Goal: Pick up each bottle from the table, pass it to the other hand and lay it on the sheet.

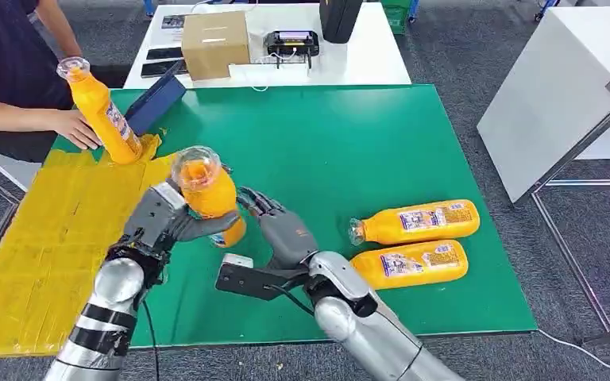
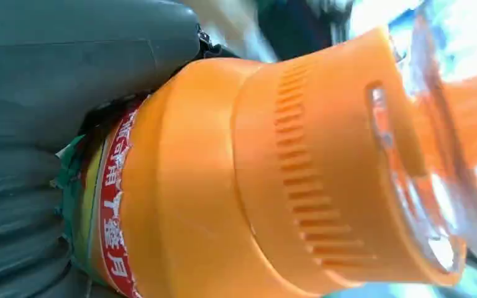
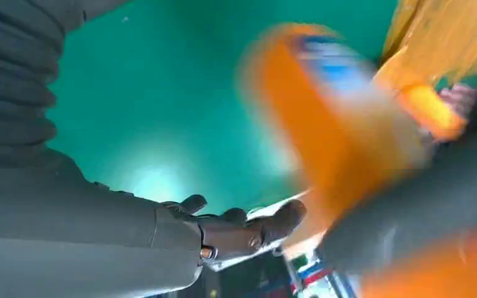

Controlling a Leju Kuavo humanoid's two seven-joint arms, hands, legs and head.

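Observation:
My left hand (image 1: 161,222) grips an orange juice bottle (image 1: 209,195) upright above the green table (image 1: 326,143), clear cap up, close to the yellow sheet (image 1: 48,238). The left wrist view shows this bottle (image 2: 273,174) against my grey thumb (image 2: 68,62). My right hand (image 1: 279,228) hovers just right of the bottle with its fingers spread and nothing in them. In the right wrist view the fingers (image 3: 242,225) stand apart from the blurred bottle (image 3: 341,143). Two more orange bottles (image 1: 417,222) (image 1: 413,263) lie side by side on the table's right part.
A person's hand (image 1: 75,127) holds another orange bottle (image 1: 103,111) tilted at the sheet's far end. A blue flat case (image 1: 155,103) leans nearby. A white table with a cardboard box (image 1: 216,44) stands behind, and another white table (image 1: 556,87) at right.

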